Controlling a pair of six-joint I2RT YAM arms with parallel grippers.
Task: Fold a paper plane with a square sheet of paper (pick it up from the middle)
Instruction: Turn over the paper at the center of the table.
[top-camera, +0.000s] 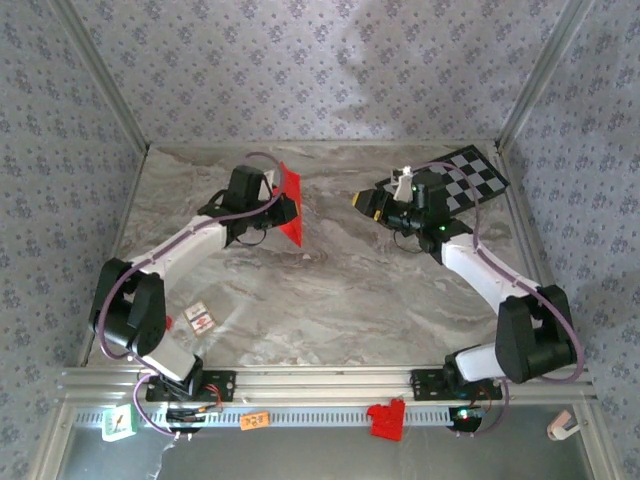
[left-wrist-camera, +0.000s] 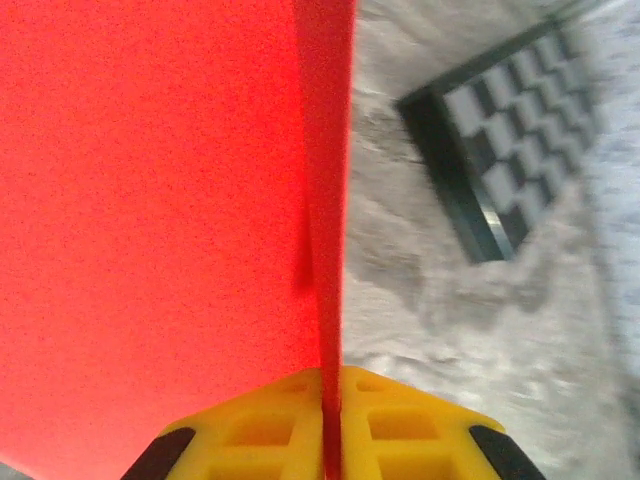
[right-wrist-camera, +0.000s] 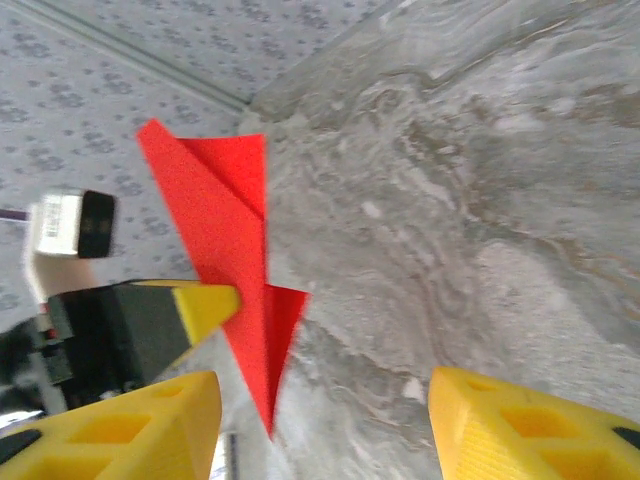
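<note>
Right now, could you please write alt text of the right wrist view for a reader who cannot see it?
A folded red paper plane, its point toward the bottom of the frame, is pinched by the left gripper reaching in from the left. The right gripper stands open at the bottom, holding nothing, above a marbled table.

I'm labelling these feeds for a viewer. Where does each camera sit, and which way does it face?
Top external: above and behind the bases, looking down on the table; both arms show.
Left wrist: behind the left gripper, facing the checkered board; it pinches the folded red paper.
Right wrist: behind the right gripper, open, facing the left gripper.
Shared: all three see the paper.
</note>
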